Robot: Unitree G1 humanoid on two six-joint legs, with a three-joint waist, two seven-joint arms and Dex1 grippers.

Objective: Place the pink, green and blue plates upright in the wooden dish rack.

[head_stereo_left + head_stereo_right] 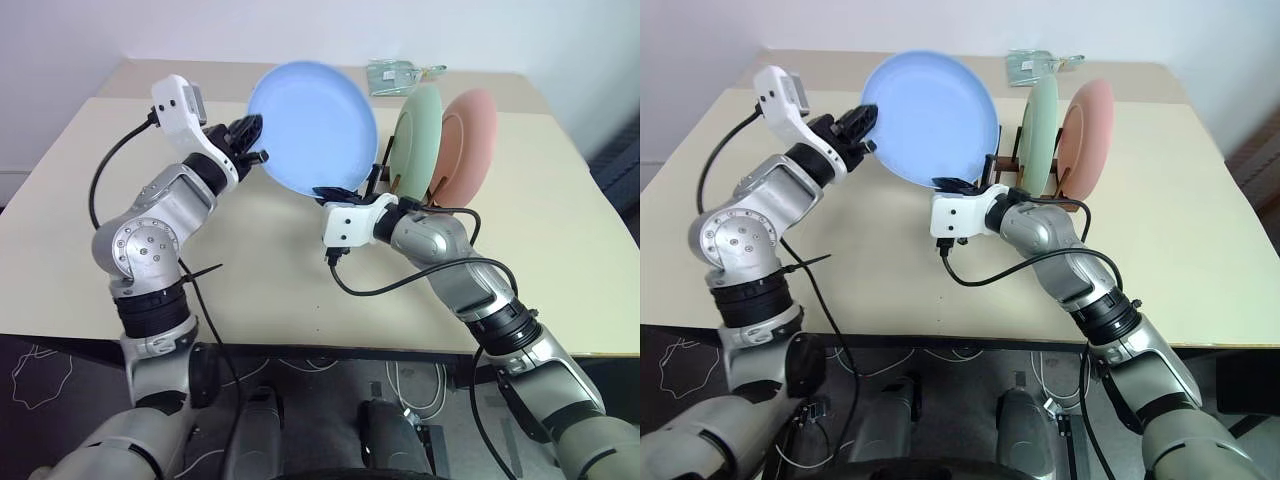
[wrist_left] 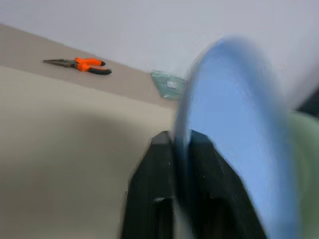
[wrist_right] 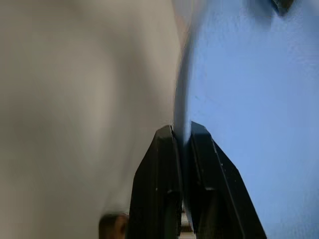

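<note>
My right gripper (image 1: 335, 192) is nearest to me, its two black fingers pinched tight on the lower rim of the blue plate (image 1: 313, 127), just in front of the wooden dish rack (image 1: 1002, 168). My left gripper (image 1: 250, 140) clamps the same plate at its left rim, the edge running between both fingers. The blue plate is matte, round and shallow, light blue, held off the worktop (image 1: 60, 210) and tilted up with its face towards me, just to the left of the rack. The rack is small and dark brown, and two plates stand upright in it: the green plate (image 1: 418, 135) on the left, pale mint, and the pink plate (image 1: 470, 145) just to its right, salmon. That makes three plates, one of each colour. Beyond the rack, at the worktop's far edge, lies a clear packet (image 1: 395, 75); well to the rack's left, one pair of orange-handled pliers (image 2: 79, 64).
</note>
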